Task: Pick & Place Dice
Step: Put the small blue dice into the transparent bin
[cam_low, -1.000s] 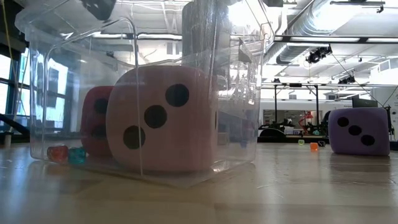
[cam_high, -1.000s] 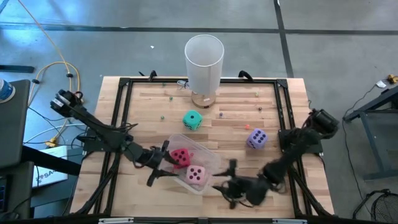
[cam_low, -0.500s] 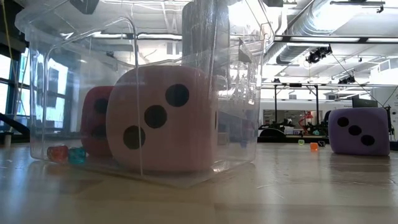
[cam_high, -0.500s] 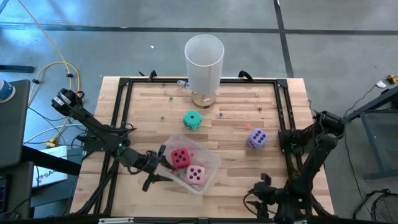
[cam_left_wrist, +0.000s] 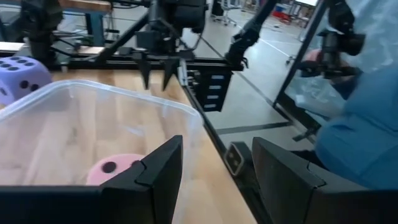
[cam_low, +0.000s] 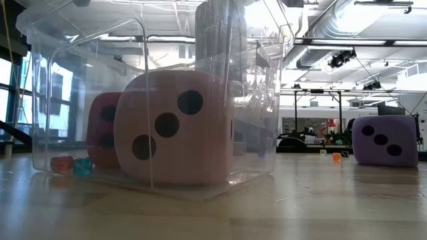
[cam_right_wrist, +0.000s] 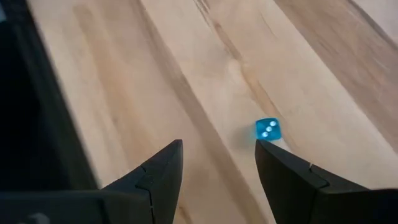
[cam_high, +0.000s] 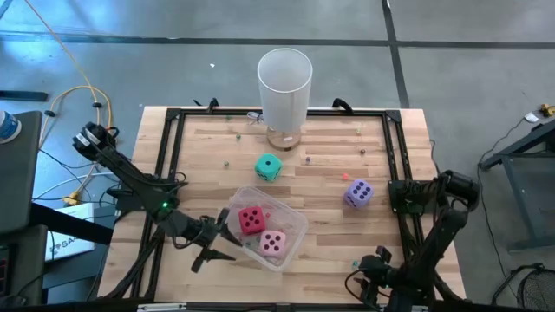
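A clear bin near the table's front holds a red die and a pink die, both resting on its floor; in the low view the pink die stands in front of the red die. A teal-green die and a purple die sit on the bare wood. My left gripper stands open just left of the bin, its fingers level beside the bin wall. My right gripper is open at the near right corner, slanting down over the wood.
A tall white cylinder stands at the far edge. Tiny beads lie scattered: a blue one beside my right fingers, two inside the bin, an orange one. A black frame rims the table. A person in blue stands beyond the near edge.
My right gripper has swung from the front middle of the table to the near right corner, sinking, rolling over and tipping down. My left gripper has drawn a little toward the near edge, away from the bin. The dice and the bin have stayed put.
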### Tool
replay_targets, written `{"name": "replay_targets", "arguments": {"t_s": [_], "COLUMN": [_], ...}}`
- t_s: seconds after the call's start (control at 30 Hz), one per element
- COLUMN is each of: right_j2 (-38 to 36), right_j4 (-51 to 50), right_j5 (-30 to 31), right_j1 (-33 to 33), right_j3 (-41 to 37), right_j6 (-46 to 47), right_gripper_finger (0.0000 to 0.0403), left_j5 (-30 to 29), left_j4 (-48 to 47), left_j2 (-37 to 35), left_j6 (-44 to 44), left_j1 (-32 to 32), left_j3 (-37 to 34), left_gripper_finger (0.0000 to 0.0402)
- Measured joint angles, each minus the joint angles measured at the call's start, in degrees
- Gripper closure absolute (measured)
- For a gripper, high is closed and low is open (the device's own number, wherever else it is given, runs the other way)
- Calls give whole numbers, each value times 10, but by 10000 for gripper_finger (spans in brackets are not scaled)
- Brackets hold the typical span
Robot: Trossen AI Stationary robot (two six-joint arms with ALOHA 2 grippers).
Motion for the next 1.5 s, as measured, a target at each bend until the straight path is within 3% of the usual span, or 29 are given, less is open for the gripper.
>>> {"name": "replay_targets", "arguments": {"t_s": [0.23,0.6,1.5], "right_j2": [29,70,75], "right_j4": [-51,-46,-26], "right_j5": [0,11,63], "right_j1": [0,0,-2], "right_j3": [0,2,-1], "right_j6": [19,23,16], "right_gripper_finger": [211,211,211], "left_j5": [-1,-2,-3], "left_j4": [1,21,20], "left_j2": [0,0,0], "left_j6": [0,0,0], "left_j1": [-15,-15,-11], "left_j3": [0,0,0], "left_gripper_finger": [215,215,215]}}
